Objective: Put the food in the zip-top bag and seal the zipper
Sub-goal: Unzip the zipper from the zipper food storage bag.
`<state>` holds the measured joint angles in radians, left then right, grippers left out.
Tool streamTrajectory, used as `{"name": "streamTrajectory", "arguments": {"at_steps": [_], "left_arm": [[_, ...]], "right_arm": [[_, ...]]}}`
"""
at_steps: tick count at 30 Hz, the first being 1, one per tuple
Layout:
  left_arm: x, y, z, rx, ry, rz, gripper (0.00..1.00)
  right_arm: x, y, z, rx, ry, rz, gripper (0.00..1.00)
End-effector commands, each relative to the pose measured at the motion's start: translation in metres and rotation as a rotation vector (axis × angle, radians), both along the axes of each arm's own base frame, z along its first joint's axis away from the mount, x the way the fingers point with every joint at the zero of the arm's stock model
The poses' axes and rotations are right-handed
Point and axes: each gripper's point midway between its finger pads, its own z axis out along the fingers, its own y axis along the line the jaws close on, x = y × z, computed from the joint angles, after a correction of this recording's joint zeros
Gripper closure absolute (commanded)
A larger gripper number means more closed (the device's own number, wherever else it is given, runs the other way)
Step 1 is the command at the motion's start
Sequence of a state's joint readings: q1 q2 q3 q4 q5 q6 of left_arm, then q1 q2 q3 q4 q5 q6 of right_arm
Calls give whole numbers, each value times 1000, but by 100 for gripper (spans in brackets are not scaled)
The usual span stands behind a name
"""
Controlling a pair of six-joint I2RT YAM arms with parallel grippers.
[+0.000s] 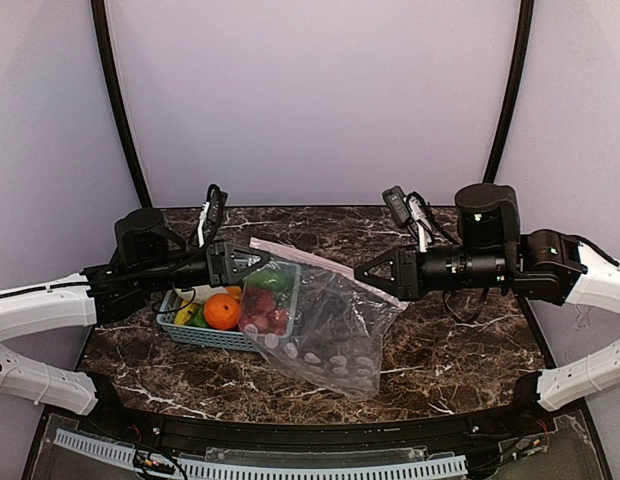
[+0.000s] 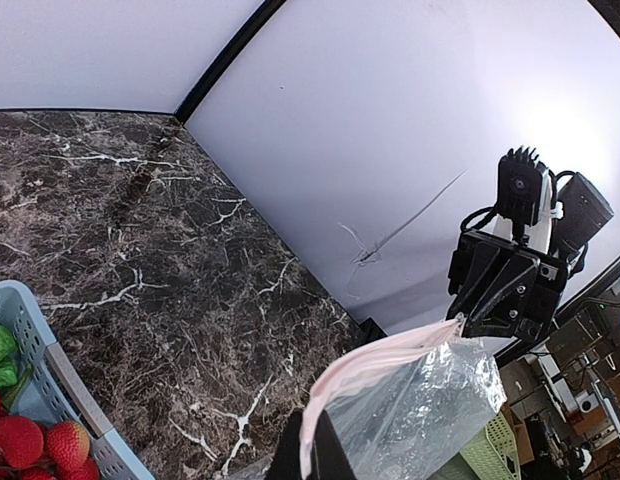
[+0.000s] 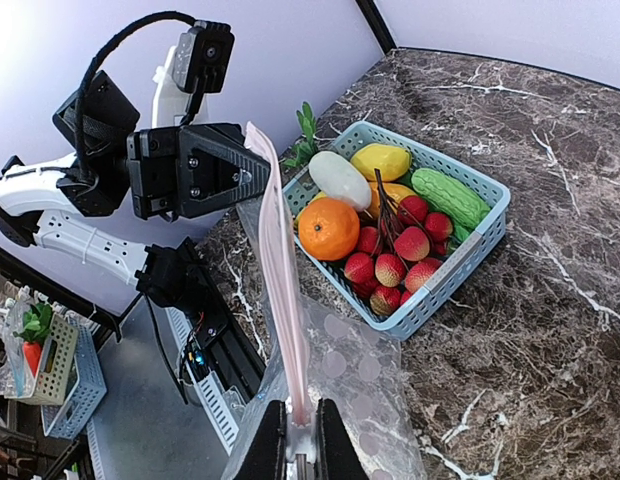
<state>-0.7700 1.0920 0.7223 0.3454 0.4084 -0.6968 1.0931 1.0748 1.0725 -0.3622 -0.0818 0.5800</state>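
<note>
The zip-top bag (image 1: pixel 328 328) is clear with pale dots and hangs stretched between my two grippers above the table. Its mouth edge is a pale pink zipper strip (image 3: pixel 280 290), pulled taut and pressed flat. My left gripper (image 1: pixel 258 262) is shut on the strip's left end, which also shows in the left wrist view (image 2: pixel 312 445). My right gripper (image 1: pixel 364 272) is shut on the right end (image 3: pixel 296 440). The food lies in the light blue basket (image 3: pixel 460 262): an orange (image 3: pixel 328 228), lychees (image 3: pixel 390 268), a cucumber (image 3: pixel 448 196), a white radish (image 3: pixel 340 180) and a yellow pepper (image 3: pixel 380 160). I see no food inside the bag.
The basket (image 1: pixel 186 330) sits on the marble table at the left, partly behind the hanging bag. Black curved poles (image 1: pixel 118 100) and pale walls close the back and sides. A black rail (image 1: pixel 290 432) runs along the table's near edge.
</note>
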Motion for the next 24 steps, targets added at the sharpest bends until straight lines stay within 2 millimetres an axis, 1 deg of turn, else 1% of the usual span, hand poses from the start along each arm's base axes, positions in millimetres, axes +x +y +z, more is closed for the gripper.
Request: {"name": "streamTrajectory", "arguments": {"at_steps": [1, 6, 13, 24], "left_arm": [[9, 16, -11, 24, 25, 72, 99], [10, 19, -11, 24, 25, 81, 99], [9, 22, -9, 22, 25, 85, 99], [9, 27, -7, 22, 22, 95, 99]], "right_arm": [[0, -8, -1, -8, 0, -8, 100], [0, -9, 0, -7, 1, -7, 100], [-2, -10, -4, -24, 13, -4, 100], [-4, -22, -6, -43, 22, -23, 100]]}}
